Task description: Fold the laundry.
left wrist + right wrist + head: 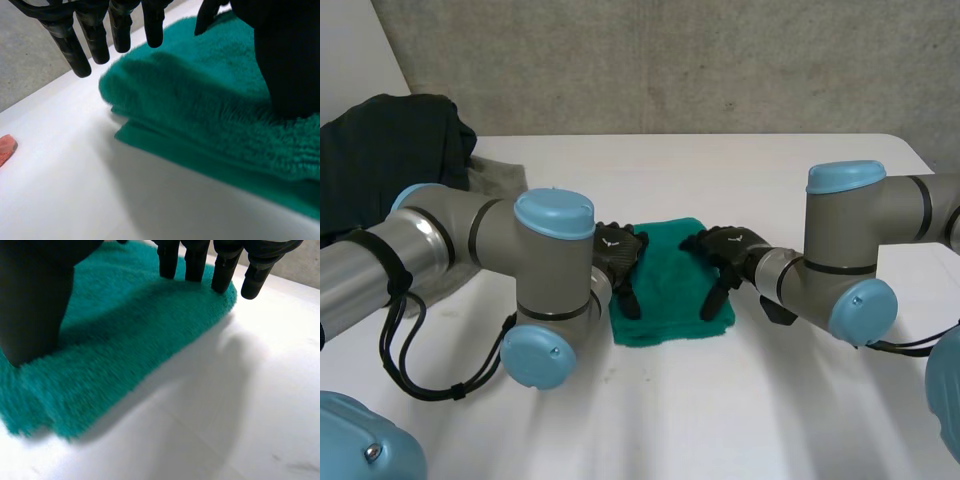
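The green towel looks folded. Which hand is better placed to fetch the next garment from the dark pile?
Probably the left: the dark pile lies on the left arm's side, and the left hand rests open on the nearer edge of the green towel. The right hand is farther.

Towel (670, 285) was green terry cloth with a thick, fuzzy, matt pile. Table (720, 400) looked white and smooth, with a faint sheen. Left hand (618, 255) and right hand (725, 250) looked matt black plastic. Arm caps (553, 212) were glossy light-blue. Wall (670, 60) appeared rough grey concrete.
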Tool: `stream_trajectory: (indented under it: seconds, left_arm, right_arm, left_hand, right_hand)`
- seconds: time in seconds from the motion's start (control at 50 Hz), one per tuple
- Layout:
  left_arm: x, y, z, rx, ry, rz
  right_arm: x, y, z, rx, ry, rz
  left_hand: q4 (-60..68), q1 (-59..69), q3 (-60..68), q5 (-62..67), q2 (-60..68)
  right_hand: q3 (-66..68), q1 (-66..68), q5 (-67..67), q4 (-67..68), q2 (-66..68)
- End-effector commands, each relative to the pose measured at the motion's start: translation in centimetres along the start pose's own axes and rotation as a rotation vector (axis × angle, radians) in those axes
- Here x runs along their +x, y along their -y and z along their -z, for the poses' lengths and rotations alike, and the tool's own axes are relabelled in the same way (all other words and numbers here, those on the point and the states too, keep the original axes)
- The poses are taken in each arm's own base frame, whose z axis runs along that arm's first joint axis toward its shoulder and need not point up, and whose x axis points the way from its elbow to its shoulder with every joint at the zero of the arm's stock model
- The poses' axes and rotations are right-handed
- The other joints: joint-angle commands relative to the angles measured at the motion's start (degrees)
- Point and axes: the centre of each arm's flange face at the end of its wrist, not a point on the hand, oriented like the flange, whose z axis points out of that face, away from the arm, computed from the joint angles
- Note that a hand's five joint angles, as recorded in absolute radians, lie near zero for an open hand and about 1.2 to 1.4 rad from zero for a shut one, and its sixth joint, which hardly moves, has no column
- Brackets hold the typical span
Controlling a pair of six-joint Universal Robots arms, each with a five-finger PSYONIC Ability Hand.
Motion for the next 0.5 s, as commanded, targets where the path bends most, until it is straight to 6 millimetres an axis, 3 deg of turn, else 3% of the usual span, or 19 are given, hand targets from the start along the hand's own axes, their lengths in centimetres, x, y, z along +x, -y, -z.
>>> stream_trajectory:
  seconds: [0.02, 0.08, 0.2, 0.26, 0.36, 0.46, 0.5]
  left_arm:
    - [0.3, 0.5, 0.8, -0.01, -0.02, -0.044]
    - [0.6, 2.4, 2.0, 0.04, -0.037, -0.043]
    - [-0.8, 7.7, 5.0, 0.191, -0.034, -0.022]
    - [-1.7, 8.9, 5.8, 0.232, -0.053, -0.017]
    - [-2.5, 10.8, 7.5, 0.309, -0.178, -0.015]
    - [-2.6, 11.4, 9.2, 0.361, -0.382, 0.006]
    - [-2.7, 11.6, 10.0, 0.378, -0.468, 0.026]
  right_arm:
    - [0.3, 0.7, 0.5, 0.001, -0.065, 0.124]
    - [0.5, 2.0, 1.5, 0.041, -0.079, 0.107]
    - [1.0, 5.1, 4.9, 0.193, -0.139, -0.016]
    - [2.7, 5.6, 6.6, 0.252, -0.23, -0.088]
    - [4.6, 3.3, 7.8, 0.197, -0.319, -0.162]
    - [3.5, -0.3, 8.0, 0.096, -0.287, -0.201]
    - [3.2, -0.8, 7.8, 0.09, -0.263, -0.216]
  left_hand:
    - [3.1, 3.6, 2.7, 1.7, 3.0]
    - [2.4, 2.9, 2.0, 1.1, 2.3]
    - [1.6, 2.1, 1.2, 0.2, 1.5]
    - [1.3, 1.7, 0.9, -0.1, 1.2]
    - [1.1, 1.6, 0.7, -0.3, 1.0]
    - [0.9, 1.4, 0.5, -0.4, 0.8]
    - [1.1, 1.6, 0.7, -0.3, 1.0]
  right_hand:
    - [-2.2, -3.3, -2.5, -2.3, -2.3]
    - [-2.2, -3.3, -2.5, -2.3, -2.3]
    - [-2.2, -3.3, -2.5, -2.3, -2.3]
    - [-2.2, -3.3, -2.5, -2.3, -2.3]
    - [-2.2, -3.3, -2.5, -2.3, -2.3]
    - [-2.2, -3.3, -2.5, -2.3, -2.3]
    - [-2.2, -3.3, -2.5, -2.3, -2.3]
